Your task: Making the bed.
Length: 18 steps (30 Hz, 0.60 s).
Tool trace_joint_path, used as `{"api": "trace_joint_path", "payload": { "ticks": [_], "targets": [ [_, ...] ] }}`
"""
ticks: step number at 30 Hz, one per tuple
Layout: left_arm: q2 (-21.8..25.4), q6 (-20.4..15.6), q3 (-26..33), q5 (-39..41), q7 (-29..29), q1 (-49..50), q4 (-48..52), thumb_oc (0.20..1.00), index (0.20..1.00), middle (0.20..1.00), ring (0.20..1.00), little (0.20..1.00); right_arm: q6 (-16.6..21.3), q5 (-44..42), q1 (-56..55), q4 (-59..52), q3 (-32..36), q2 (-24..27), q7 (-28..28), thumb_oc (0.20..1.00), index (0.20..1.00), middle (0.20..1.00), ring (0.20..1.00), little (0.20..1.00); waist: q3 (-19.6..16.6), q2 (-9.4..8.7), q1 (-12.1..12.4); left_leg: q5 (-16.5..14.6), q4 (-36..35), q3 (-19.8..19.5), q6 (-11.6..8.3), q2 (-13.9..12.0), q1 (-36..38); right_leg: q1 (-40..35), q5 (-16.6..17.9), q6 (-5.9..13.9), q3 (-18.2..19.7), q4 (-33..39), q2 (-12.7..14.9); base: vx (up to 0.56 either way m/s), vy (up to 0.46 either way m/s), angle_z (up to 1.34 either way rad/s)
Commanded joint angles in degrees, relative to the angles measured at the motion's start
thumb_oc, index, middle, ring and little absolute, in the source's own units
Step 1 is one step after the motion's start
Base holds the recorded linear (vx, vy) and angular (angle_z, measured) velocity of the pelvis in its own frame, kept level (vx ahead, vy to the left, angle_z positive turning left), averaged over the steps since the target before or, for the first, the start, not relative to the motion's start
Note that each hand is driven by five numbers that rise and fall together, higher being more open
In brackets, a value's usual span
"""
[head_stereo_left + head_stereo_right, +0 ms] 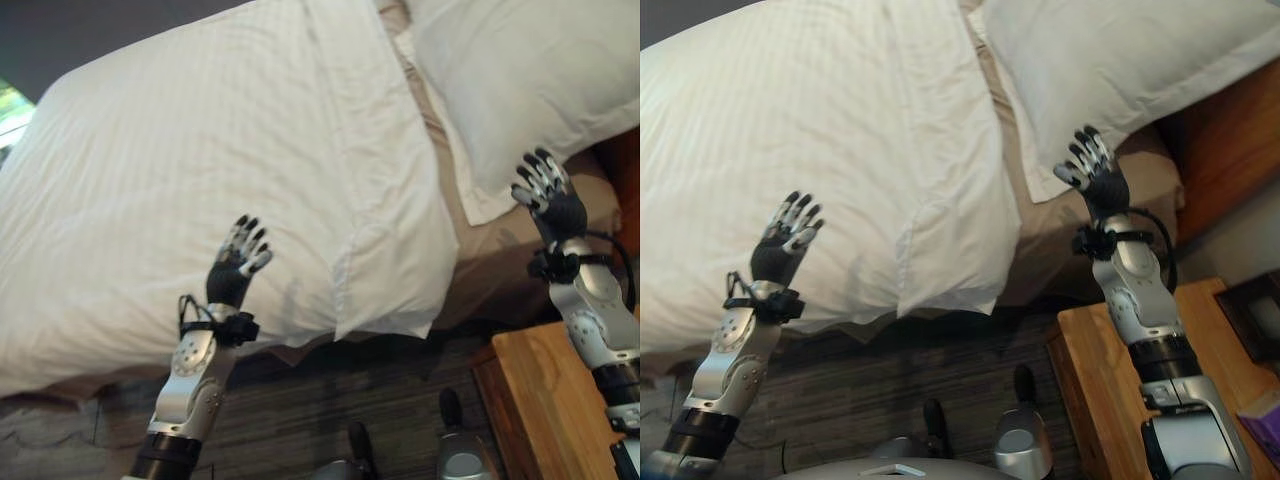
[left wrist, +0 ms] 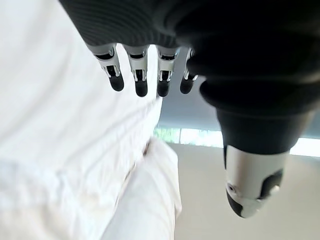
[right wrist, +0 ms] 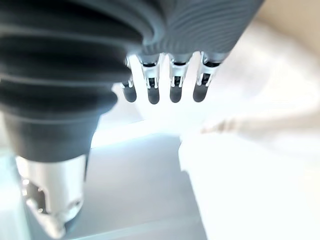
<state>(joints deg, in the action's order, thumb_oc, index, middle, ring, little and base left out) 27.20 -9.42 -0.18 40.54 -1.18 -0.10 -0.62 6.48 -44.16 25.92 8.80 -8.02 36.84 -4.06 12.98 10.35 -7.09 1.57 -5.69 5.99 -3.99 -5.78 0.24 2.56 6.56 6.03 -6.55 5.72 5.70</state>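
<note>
The left hand (image 1: 240, 262) is up over the near edge of the white duvet (image 1: 180, 180), fingers straight, holding nothing. The duvet's loose corner (image 1: 385, 315) hangs just to its right, so this hand is nearer to it. The right hand (image 1: 545, 195), also spread and holding nothing, is by the pillow (image 1: 520, 70). The tan sheet (image 1: 500, 250) shows between them. The far side of the bed is cut off.

My left hand (image 1: 232, 272) and right hand (image 1: 553, 203): dark ribbed covers, silver dark-tipped fingers; my silver-grey forearms bear black wrist collars and black bands.
</note>
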Motion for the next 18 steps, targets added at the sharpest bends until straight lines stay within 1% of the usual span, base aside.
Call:
{"api": "trace_joint_path", "payload": {
  "ticks": [1, 6, 7, 8, 11, 12, 13, 14, 15, 16, 17, 18],
  "targets": [
    [4.08, -2.87, 3.18, 2.17, -0.4, 0.6, 1.53, 1.0, 1.0, 1.0, 1.0, 1.0, 1.88, -4.11, 4.6, 1.81, -2.94, -3.42, 0.43, 1.0, 1.0, 1.0, 1.0, 1.0, -3.04, -4.1, 1.69, -0.05, 0.69, 0.77, -1.31, 0.18, 2.69, -1.56, -4.35, 0.27, 4.5, -1.61, 1.17, -0.02, -0.027, 0.29],
    [3.35, -1.89, 5.34, 3.59, 0.92, 6.24, -0.01, 1.0, 1.0, 1.0, 1.0, 1.0, -0.31, -5.69, 11.3, 8.67, -7.37, -5.81, 2.04, 1.0, 1.0, 1.0, 1.0, 1.0, -2.87, -4.51, 4.67, 0.43, 0.69, -0.7, -1.19, 0.42, 2.0, -1.96, -4.55, 0.05, 3.22, -1.37, 1.2, -0.03, -0.021, 0.19],
    [2.63, -1.68, 5.06, 4.14, 0.84, 7.01, -0.08, 1.0, 1.0, 1.0, 1.0, 1.0, -0.62, -6.84, 12.64, 11.08, -8.02, -6.52, 2.41, 0.482, 0.482, 0.482, 0.482, 0.482, -2.77, -4.5, 5.3, 0.52, 0.69, -0.99, -1.19, 0.43, 1.78, -2.02, -4.58, 0.02, 2.8, -1.34, 1.25, -0.03, -0.017, 0.2],
    [2.51, -1.6, 4.6, 4.43, 1.01, 7.25, -0.42, 1.0, 1.0, 1.0, 1.0, 1.0, -0.87, -8.02, 13.93, 13.58, -8.24, -7.33, 2.25, 0.2, 0.2, 0.2, 0.2, 0.2, -2.72, -4.51, 5.72, 0.59, 0.69, -1.17, -1.21, 0.44, 1.66, -2.06, -4.57, 0.0, 2.61, -1.29, 1.27, -0.04, -0.017, 0.2],
    [2.99, -1.63, 3.77, 3.43, 0.93, 8.18, -0.7, 1.0, 1.0, 1.0, 1.0, 1.0, -0.82, -10.95, 19.38, 22.65, -7.89, -9.41, 1.71, 0.2, 0.2, 0.2, 0.2, 0.2, -2.31, -4.17, 7.19, 1.09, 0.69, -2.1, -1.25, 0.54, 0.86, -1.97, -4.47, -0.09, 1.89, -1.29, 1.34, -0.04, -0.011, 0.11],
    [2.99, -1.63, 3.78, 3.43, 0.93, 8.17, -0.71, 1.0, 1.0, 1.0, 1.0, 1.0, -0.81, -10.96, 19.41, 22.67, -7.9, -9.42, 1.73, 0.2, 0.2, 0.2, 0.2, 0.2, -2.3, -4.17, 7.18, 1.1, 0.69, -2.1, -1.25, 0.54, 0.86, -1.96, -4.47, -0.09, 1.88, -1.29, 1.34, -0.06, 0.008, 0.13],
    [2.66, -1.67, 2.73, 4.49, 1.61, 8.31, -0.26, 1.0, 1.0, 1.0, 1.0, 1.0, -0.68, -12.2, 22.83, 28.4, -7.12, -10.85, 0.87, 0.2, 0.2, 0.2, 0.2, 0.2, -2.07, -3.71, 8.05, 1.29, 0.69, -2.58, -1.21, 0.71, 0.36, -1.75, -4.45, -0.15, 1.56, -1.26, 1.32, -0.04, 0.009, 0.2],
    [2.66, -1.67, 2.79, 4.52, 1.63, 8.23, -0.28, 1.0, 1.0, 1.0, 1.0, 1.0, -0.61, -12.28, 23.1, 28.69, -7.17, -10.85, 1.0, 0.2, 0.2, 0.2, 0.2, 0.2, -2.02, -3.71, 8.01, 1.3, 0.69, -2.6, -1.21, 0.71, 0.3, -1.7, -4.45, -0.16, 1.54, -1.27, 1.32, -0.08, 0.021, 0.17],
    [2.37, -1.92, 2.2, 5.14, 1.75, 8.35, 0.23, 1.0, 1.0, 1.0, 1.0, 1.0, -0.37, -14.28, 26.38, 34.09, -5.76, -11.66, 0.57, 0.2, 0.2, 0.2, 0.2, 0.2, -1.78, -3.21, 8.78, 1.52, 0.69, -3.03, -1.2, 0.93, -0.24, -1.39, -4.36, -0.17, 1.17, -1.27, 1.38, -0.06, 0.019, 0.13],
    [2.17, -2.04, 1.77, 5.49, 1.85, 8.36, 0.3, 1.0, 1.0, 1.0, 1.0, 1.0, -0.26, -14.98, 28.44, 36.68, -5.25, -12.45, 0.32, 0.2, 0.2, 0.2, 0.2, 0.2, -1.56, -2.89, 9.23, 1.67, 0.69, -3.28, -1.17, 1.01, -0.65, -1.06, -4.28, -0.19, 1.1, -1.29, 1.4, -0.06, 0.019, 0.03],
    [2.18, -2.06, 1.81, 5.5, 1.86, 8.28, 0.28, 1.0, 1.0, 1.0, 1.0, 1.0, -0.22, -15.04, 28.66, 36.91, -5.27, -12.44, 0.41, 0.2, 0.2, 0.2, 0.2, 0.2, -1.53, -2.89, 9.22, 1.68, 0.69, -3.28, -1.17, 1.0, -0.72, -0.98, -4.27, -0.19, 1.11, -1.3, 1.39, -0.05, 0.021, 0.04],
    [1.79, -2.27, 1.54, 5.8, 1.75, 8.23, 0.53, 1.0, 1.0, 1.0, 1.0, 1.0, -0.2, -15.05, 29.92, 38.33, -4.91, -12.59, 0.3, 0.2, 0.2, 0.2, 0.2, 0.2, -1.43, -2.51, 9.56, 1.83, 0.69, -3.45, -1.14, 1.09, -1.09, -0.64, -4.18, -0.19, 1.02, -1.35, 1.45, -0.03, 0.016, 0.02]
  ]
}}
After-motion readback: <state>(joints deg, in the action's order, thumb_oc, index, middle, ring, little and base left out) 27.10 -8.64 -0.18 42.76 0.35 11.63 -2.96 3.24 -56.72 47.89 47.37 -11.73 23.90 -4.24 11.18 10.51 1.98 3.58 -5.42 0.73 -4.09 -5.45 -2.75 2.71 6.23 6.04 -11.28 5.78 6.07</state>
